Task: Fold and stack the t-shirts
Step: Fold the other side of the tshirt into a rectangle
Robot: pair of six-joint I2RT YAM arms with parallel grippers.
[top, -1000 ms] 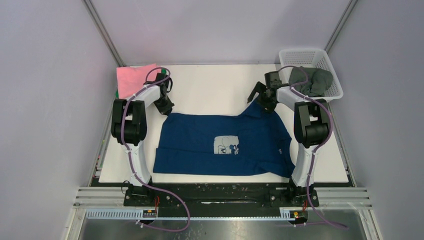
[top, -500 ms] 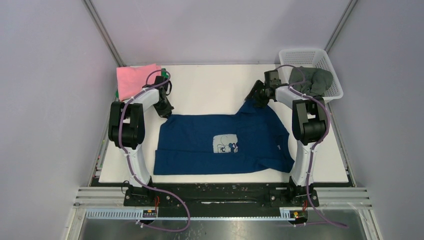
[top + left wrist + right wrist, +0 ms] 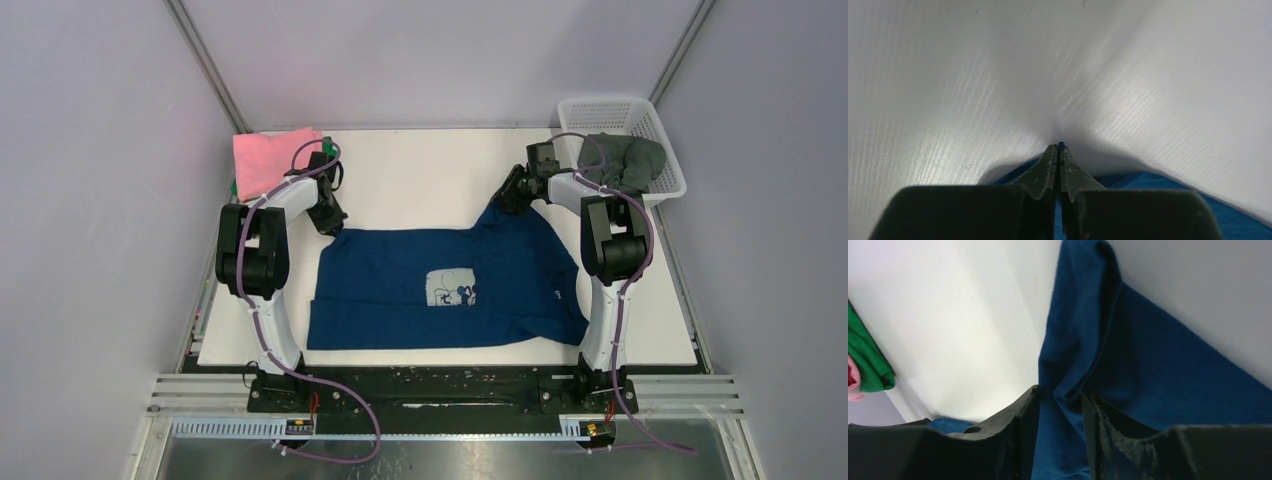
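Navy t-shirt [image 3: 445,288] lay spread flat on the white worktop [image 3: 420,170], centre to near side. Its pale square print faced up and its near hem ran roughly parallel to the near edge. The cloth was soft and matte, mostly smooth, with its far right corner drawn up into a creased peak.

Left fingers [image 3: 329,219] were at the shirt's far left corner. In the wrist view they [image 3: 1050,165] were pressed almost together, with a thin sliver of blue cloth pinched at the tips.

Right fingers [image 3: 509,196] were at the peaked far right corner. In the wrist view they [image 3: 1028,407] were narrowly parted and closing around a thick bunched fold of navy fabric [image 3: 1158,370].

Pink t-shirt [image 3: 268,157] sat folded as a flat rectangle at the far left corner of the worktop. A green t-shirt [image 3: 865,360] showed at its edge.

Dark grey-green t-shirt [image 3: 625,160] was crumpled in the white mesh basket [image 3: 600,108] at far right.
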